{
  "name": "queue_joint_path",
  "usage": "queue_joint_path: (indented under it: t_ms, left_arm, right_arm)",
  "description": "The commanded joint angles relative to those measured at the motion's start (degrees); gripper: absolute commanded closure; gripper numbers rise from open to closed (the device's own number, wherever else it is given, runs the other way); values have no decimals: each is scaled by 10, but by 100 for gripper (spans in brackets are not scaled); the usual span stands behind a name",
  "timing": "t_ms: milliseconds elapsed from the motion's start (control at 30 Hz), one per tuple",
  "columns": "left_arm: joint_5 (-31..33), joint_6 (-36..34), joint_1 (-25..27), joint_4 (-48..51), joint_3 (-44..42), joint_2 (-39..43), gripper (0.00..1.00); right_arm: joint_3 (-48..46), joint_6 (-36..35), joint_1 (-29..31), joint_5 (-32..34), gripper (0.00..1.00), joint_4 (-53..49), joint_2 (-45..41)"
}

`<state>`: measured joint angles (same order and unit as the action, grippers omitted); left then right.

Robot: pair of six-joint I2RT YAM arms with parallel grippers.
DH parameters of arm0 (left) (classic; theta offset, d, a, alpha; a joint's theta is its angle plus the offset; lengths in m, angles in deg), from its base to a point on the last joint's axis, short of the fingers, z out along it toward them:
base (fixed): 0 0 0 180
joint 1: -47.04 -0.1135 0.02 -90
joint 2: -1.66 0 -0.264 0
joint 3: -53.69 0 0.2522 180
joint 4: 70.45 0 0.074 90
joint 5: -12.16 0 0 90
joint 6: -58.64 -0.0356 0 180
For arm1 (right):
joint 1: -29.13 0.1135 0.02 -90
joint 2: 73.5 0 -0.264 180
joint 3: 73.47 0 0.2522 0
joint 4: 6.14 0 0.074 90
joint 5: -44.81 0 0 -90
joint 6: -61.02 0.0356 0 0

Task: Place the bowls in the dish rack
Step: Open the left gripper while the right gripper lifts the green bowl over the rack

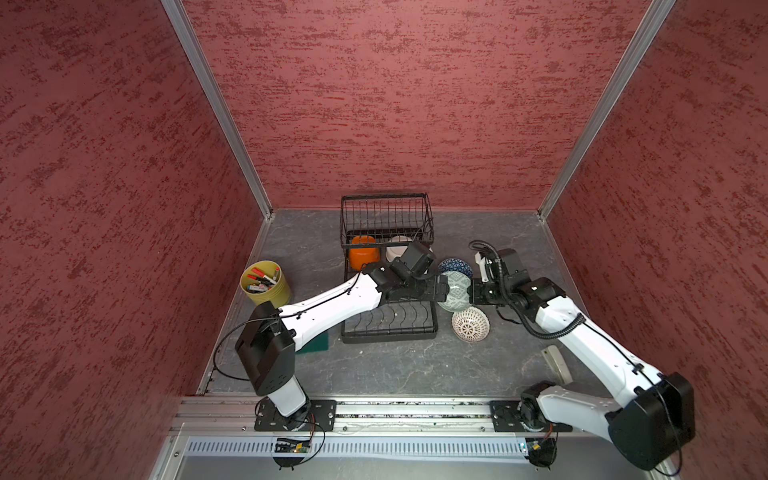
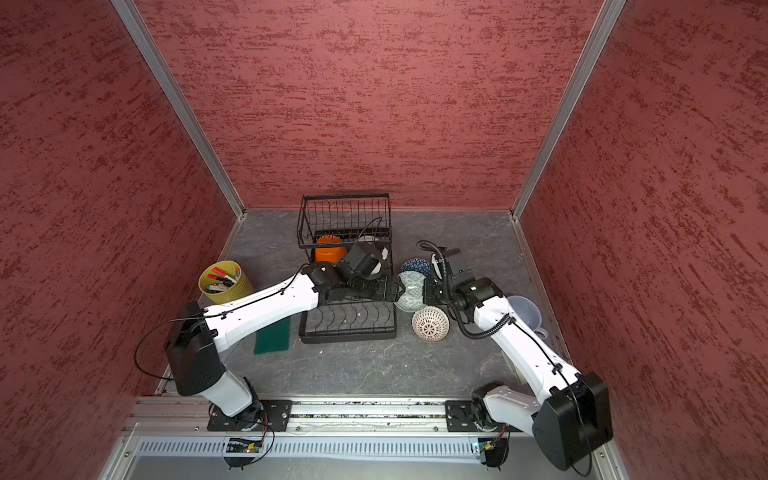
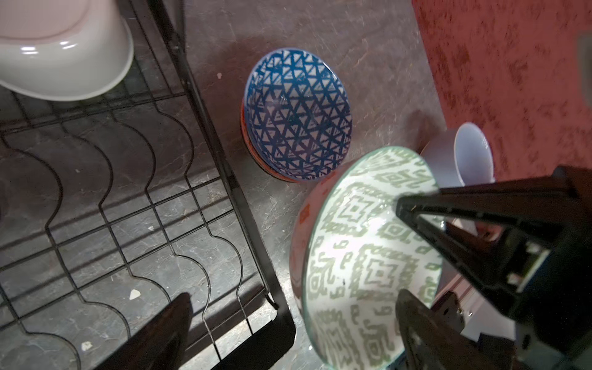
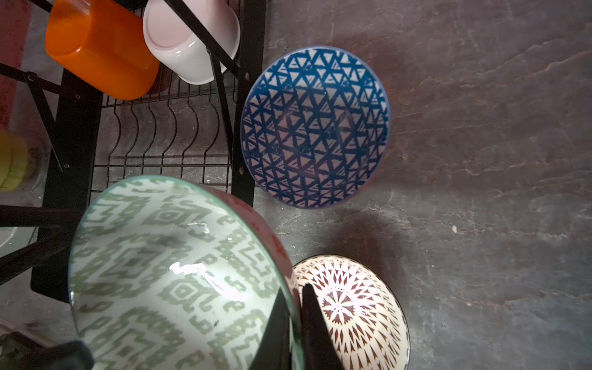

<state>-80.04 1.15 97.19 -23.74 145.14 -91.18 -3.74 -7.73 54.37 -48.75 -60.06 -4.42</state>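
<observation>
The right gripper [image 4: 294, 298] is clamped on the right-hand rim of the green-patterned bowl [image 4: 166, 272], a thin pinch on one edge only. The left gripper [image 1: 443, 291] stands wide, its jaws straddling the bowl's left side without gripping it. The weight of this glazed, tilted bowl therefore seems to hang from that single pinch; whether its foot touches the counter [image 1: 395, 365] I cannot tell. The likeliest failure is the bowl pivoting or sliding out of the pinch when it is swung left toward the dish rack [image 1: 390, 334], whose lower tray lies just beside it. A drop would land on the lattice bowl [image 4: 349, 307] on its near side or the blue bowl [image 4: 314, 128] on its far side, and could chip either. The open left jaws could snag the rim if that arm pulls away carelessly. Lifted too little, the bowl may strike the rack's side rail. The orange bowl [image 1: 364, 251] and white bowl [image 1: 397, 249] already sit at the tray's far end.
</observation>
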Motion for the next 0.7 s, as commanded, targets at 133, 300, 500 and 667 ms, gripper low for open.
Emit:
queue_joint_path:
  t_ms: [133,300,500,667]
  left_arm:
    - [37,8,-36,-1,-70,91,1]
    - [52,20,-74,-3,-131,173,0]
    - [62,36,-124,10,-195,264,0]
    - [64,45,-155,23,-232,320,0]
  right_arm:
    - [48,38,63,138,100,6,18]
    - [65,54,100,191,100,18,34]
    - [101,59,157,248,100,25,80]
    - [132,52,195,295,100,29,122]
